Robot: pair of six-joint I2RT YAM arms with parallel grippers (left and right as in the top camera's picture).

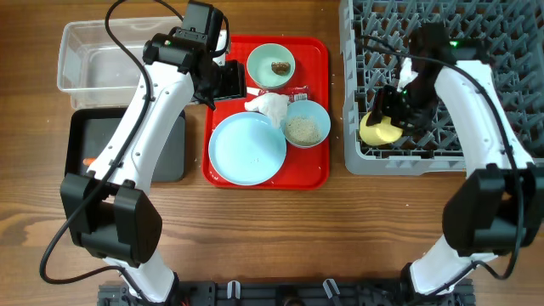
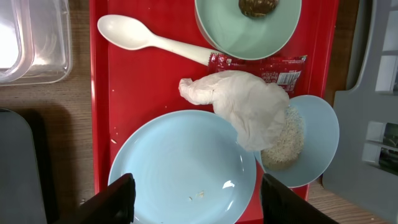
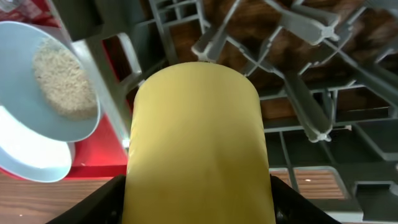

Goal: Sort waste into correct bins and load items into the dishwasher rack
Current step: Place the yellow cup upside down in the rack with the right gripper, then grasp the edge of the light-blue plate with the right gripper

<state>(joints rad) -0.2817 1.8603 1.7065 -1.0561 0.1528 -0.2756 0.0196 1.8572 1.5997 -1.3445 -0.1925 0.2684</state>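
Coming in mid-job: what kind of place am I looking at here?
Probably a tabletop mock-up of a dish-return station: a grey dishwasher rack, a red tray of used dishes, and a clear tub and black tray for waste, all on a wooden table.

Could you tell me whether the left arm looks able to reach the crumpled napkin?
Probably yes: the open left gripper hangs above the red tray, and nothing covers the napkin.

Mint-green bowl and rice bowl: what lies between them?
The red wrapper and the crumpled napkin, overlapping the rice bowl; seen in the left wrist view.
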